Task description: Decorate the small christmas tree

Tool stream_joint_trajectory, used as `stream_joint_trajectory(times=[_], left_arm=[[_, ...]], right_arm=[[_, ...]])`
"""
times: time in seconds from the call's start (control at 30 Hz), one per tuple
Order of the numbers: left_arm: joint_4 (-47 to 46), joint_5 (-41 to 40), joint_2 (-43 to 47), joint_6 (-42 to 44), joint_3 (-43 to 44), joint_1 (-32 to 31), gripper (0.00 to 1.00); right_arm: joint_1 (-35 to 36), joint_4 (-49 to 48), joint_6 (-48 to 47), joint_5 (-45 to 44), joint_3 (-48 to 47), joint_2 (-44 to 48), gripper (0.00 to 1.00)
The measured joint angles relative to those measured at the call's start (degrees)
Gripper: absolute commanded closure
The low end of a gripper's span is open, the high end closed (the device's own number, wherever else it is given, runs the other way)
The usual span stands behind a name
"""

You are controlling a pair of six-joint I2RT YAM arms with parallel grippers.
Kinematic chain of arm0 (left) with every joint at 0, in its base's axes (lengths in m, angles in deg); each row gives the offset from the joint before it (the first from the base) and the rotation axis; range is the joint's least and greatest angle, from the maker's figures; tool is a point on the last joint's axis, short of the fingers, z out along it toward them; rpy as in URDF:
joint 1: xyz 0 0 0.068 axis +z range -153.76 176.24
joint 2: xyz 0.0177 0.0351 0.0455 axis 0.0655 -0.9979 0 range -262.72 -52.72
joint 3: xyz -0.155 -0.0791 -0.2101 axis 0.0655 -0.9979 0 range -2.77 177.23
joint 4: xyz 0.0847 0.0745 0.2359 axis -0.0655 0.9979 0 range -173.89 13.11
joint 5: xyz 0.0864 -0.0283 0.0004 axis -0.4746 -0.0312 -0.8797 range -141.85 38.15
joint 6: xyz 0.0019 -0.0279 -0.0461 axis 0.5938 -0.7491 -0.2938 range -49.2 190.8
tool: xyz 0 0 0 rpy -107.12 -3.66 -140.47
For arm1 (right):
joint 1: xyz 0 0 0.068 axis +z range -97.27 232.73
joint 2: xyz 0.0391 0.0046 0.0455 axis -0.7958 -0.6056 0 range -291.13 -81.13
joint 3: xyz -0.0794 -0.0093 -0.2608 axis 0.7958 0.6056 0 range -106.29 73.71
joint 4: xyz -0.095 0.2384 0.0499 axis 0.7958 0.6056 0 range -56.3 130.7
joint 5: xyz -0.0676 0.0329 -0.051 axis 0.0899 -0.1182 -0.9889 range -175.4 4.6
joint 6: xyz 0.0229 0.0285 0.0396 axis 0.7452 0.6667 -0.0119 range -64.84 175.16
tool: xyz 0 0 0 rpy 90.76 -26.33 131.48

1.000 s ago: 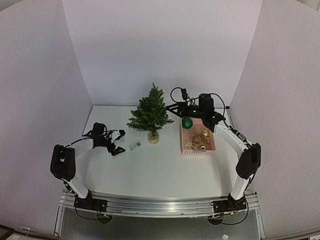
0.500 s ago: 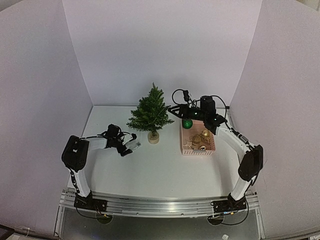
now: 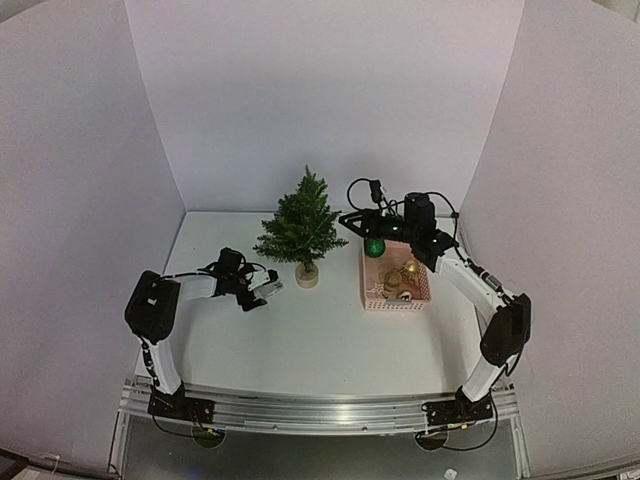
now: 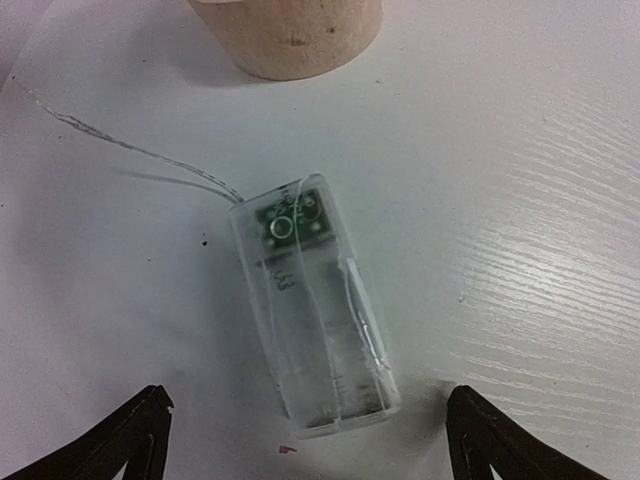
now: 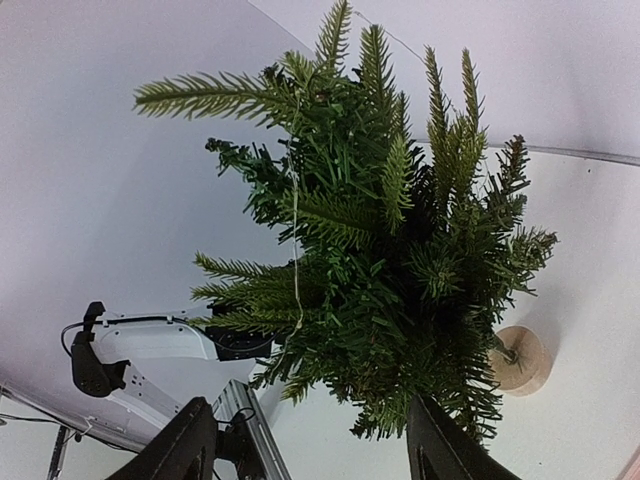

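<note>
The small christmas tree (image 3: 302, 226) stands at the back middle of the table on a pale round base (image 3: 307, 275). A clear battery box (image 4: 310, 310) lies flat in front of that base (image 4: 285, 35), and a thin wire (image 4: 130, 150) runs off from it. My left gripper (image 4: 307, 395) is open, its two fingertips either side of the box's near end without touching it. My right gripper (image 5: 310, 405) is open and empty, held in the air just right of the tree (image 5: 400, 260). A thin wire strand (image 5: 296, 250) hangs in the branches.
A pink basket (image 3: 425, 285) right of the tree holds gold ornaments (image 3: 405, 275). A green ball (image 3: 374, 247) shows at the basket's far end, below the right gripper (image 3: 352, 220). White walls close in the back and both sides. The left gripper (image 3: 258, 292) is low over the table.
My left arm has swung right, bringing its open gripper up to the battery box. The right gripper has shifted only slightly beside the tree.
</note>
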Motion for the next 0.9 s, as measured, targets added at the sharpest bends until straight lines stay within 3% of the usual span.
stream_joint_trajectory(times=[0.13, 0.43, 0.57, 0.9], left_arm=[[1.2, 0.0, -1.0, 0.0, 1.9, -0.9, 0.13], [2.9, -0.1, -2.1, 0.6, 3.2, -1.9, 0.52], [5.2, 0.2, -2.1, -0.3, 3.5, -1.9, 0.76], [14.1, 0.5, 1.2, -6.3, 5.9, 1.4, 0.82]], right_arm=[[0.0, 0.0, 0.0, -0.2, 0.0, 0.0, 0.37], [0.0, 0.1, -0.5, -1.1, 1.7, 1.6, 0.37], [0.0, 0.0, -0.7, -1.3, 1.7, 2.3, 0.37], [0.0, 0.0, -1.7, -1.8, 1.7, 3.1, 0.37]])
